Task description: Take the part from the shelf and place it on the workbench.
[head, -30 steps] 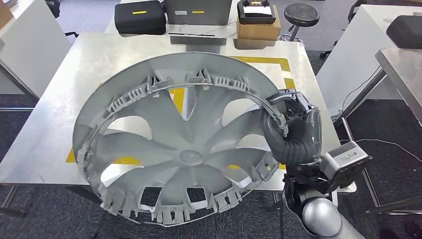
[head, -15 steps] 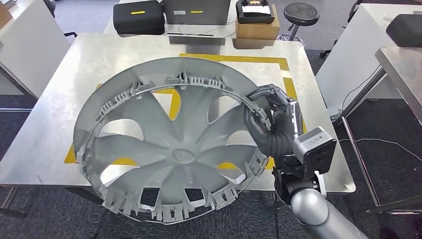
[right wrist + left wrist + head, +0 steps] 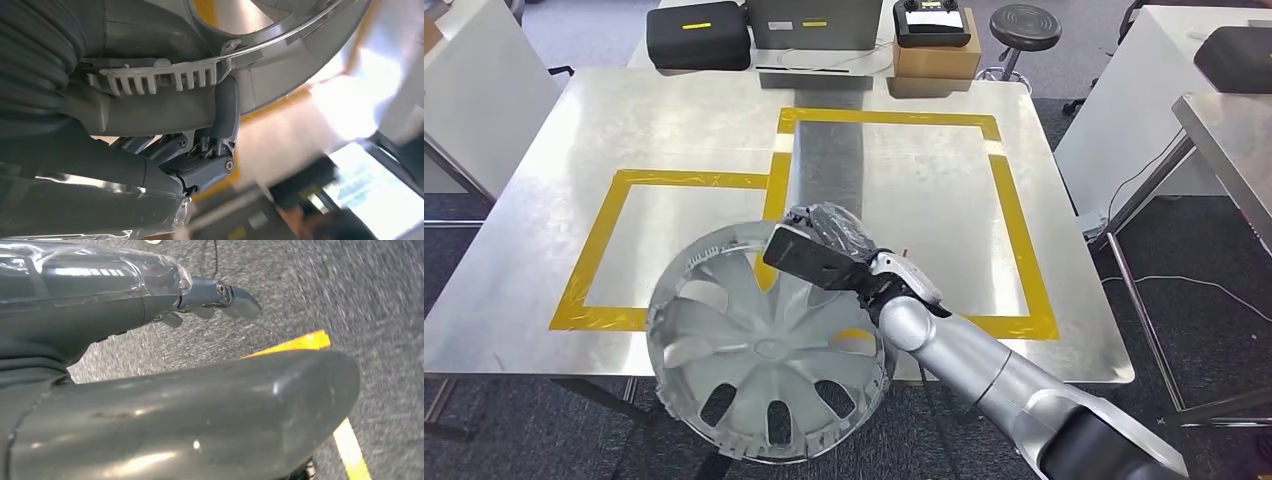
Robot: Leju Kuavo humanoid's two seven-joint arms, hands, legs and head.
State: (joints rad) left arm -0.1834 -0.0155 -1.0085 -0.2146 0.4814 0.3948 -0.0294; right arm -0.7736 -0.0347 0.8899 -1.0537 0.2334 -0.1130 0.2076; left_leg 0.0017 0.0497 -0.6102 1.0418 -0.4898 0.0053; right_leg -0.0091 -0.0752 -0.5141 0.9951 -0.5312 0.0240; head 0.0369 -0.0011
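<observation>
Left hand: hanging over floor, grip state can't tell. Wheel cover: off shelf, overhanging workbench front edge, partly over yellow tape. Right hand: grips cover rim. You've still got set-down & release left.

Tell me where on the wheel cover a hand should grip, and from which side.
Grip the ribbed outer rim of the wheel cover, probably from the robot's right, where the right hand holds it now. The rim is a thin raised edge that fingers can hook over, as the right wrist view shows; the broad spoked face offers no comparable pinch.
</observation>
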